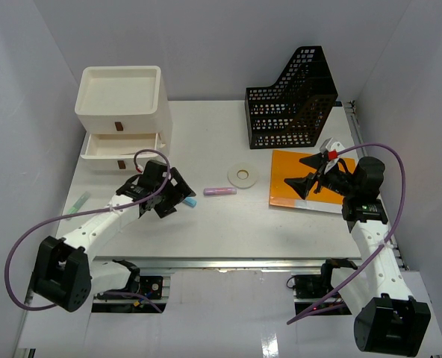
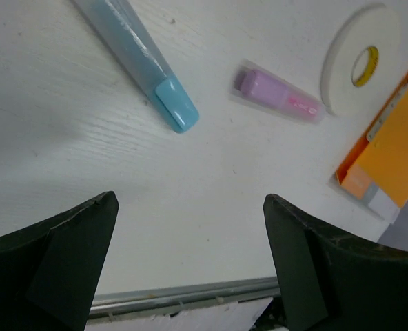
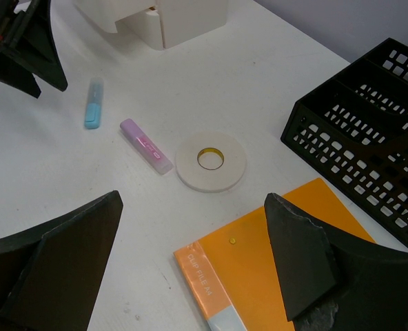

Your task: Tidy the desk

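The desk (image 1: 228, 224) is a white tabletop. On it lie a blue highlighter (image 1: 190, 201), a pink highlighter (image 1: 220, 192), a white tape roll (image 1: 243, 174) and an orange clip file (image 1: 310, 181). My left gripper (image 1: 175, 195) is open and empty, hovering just left of the blue highlighter; in the left wrist view (image 2: 190, 200) the blue highlighter (image 2: 142, 62) and pink highlighter (image 2: 278, 96) lie beyond its fingers. My right gripper (image 1: 304, 173) is open and empty above the orange file's left part; the right wrist view (image 3: 192, 200) shows the file (image 3: 280, 276) under it.
A white two-drawer box (image 1: 122, 119) stands at the back left and a black mesh file holder (image 1: 292, 101) at the back right. A pale green pen (image 1: 79, 201) lies at the left edge. A metal rail (image 1: 243, 261) runs along the near edge.
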Robot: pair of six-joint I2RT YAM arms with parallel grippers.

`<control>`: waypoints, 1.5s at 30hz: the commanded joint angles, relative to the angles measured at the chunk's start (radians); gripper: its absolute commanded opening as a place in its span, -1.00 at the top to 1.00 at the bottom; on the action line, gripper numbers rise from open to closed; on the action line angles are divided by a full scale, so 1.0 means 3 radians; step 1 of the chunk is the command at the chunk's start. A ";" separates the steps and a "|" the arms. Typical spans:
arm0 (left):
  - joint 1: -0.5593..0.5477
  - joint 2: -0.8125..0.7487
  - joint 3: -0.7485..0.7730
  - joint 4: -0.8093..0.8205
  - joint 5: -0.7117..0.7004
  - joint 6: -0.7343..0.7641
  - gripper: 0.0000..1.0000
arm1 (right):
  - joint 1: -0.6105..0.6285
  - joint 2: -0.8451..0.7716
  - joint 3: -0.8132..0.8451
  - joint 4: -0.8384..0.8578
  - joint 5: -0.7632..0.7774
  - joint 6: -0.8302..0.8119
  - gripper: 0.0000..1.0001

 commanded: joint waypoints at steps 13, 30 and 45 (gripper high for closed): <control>-0.0275 0.1305 0.0691 -0.0506 -0.1194 -0.1278 -0.69 | -0.0035 -0.0012 0.0005 0.0008 -0.0012 -0.0060 -0.80; -0.0302 0.2016 0.0906 -0.0534 -0.1174 -0.0999 0.00 | -0.0039 -0.0042 0.0010 -0.0011 -0.0024 -0.0081 -0.80; -0.0691 0.1160 0.0885 -0.0483 -0.1325 -0.0578 0.75 | -0.0053 -0.0071 0.0003 -0.0013 -0.0081 -0.0091 -0.80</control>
